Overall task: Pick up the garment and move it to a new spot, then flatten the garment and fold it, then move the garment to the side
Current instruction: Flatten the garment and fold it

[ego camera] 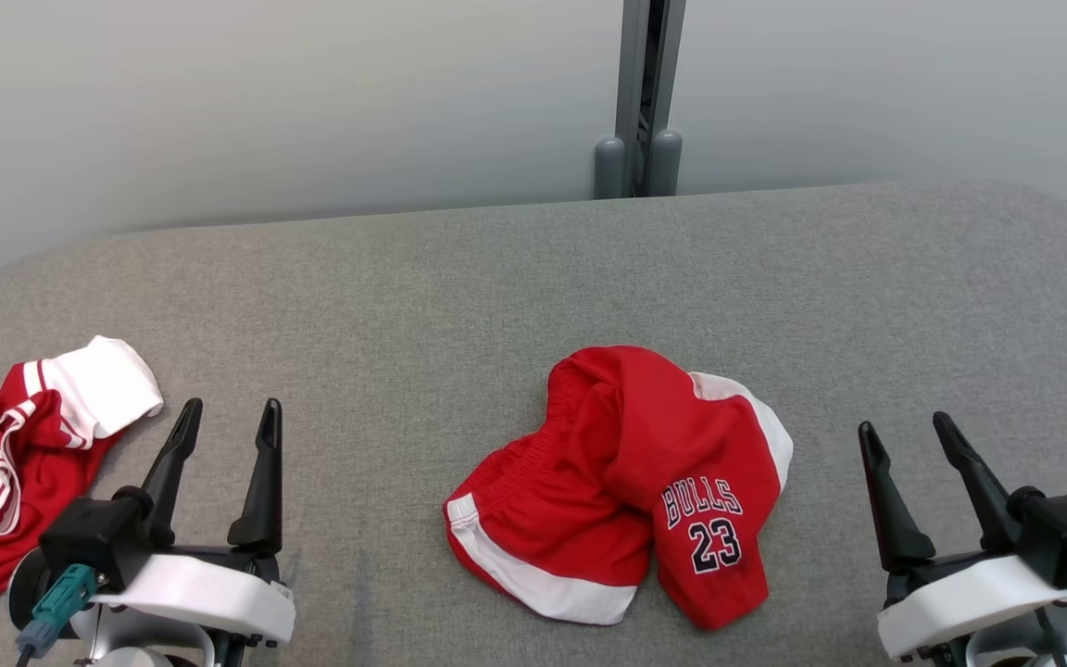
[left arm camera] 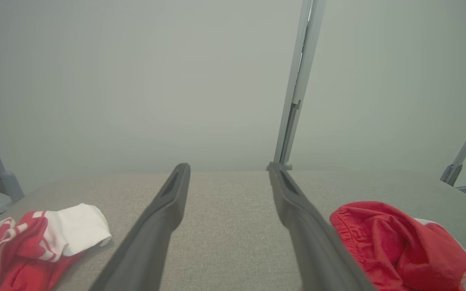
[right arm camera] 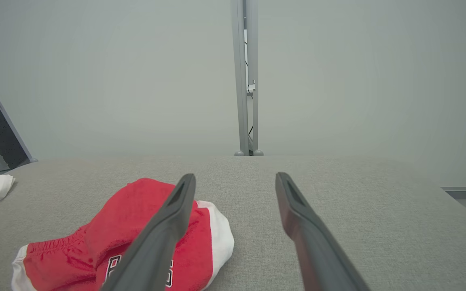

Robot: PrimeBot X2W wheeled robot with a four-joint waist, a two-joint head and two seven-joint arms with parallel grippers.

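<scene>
Our garment (ego camera: 626, 482), red with white trim and the black "BULLS 23" print facing up, lies crumpled in a loose heap on the grey fabric-covered bench (ego camera: 404, 296). It sits about midway between the bench's left and right edges and closer to the near edge than to the far one. Our right gripper (ego camera: 904, 424) hovers near the near right corner, jaws spread wide and empty, well apart from the garment. In the right wrist view the garment (right arm camera: 75, 258) lies partly behind one finger. Our left gripper (ego camera: 232, 408) hangs toward the near left corner, jaws likewise apart with nothing between them. A second red and white garment (ego camera: 24, 445) with striped trim lies bunched at the left edge, just beside the left gripper. Beyond the far edge a grey post (ego camera: 640, 93) rises against the pale wall.
</scene>
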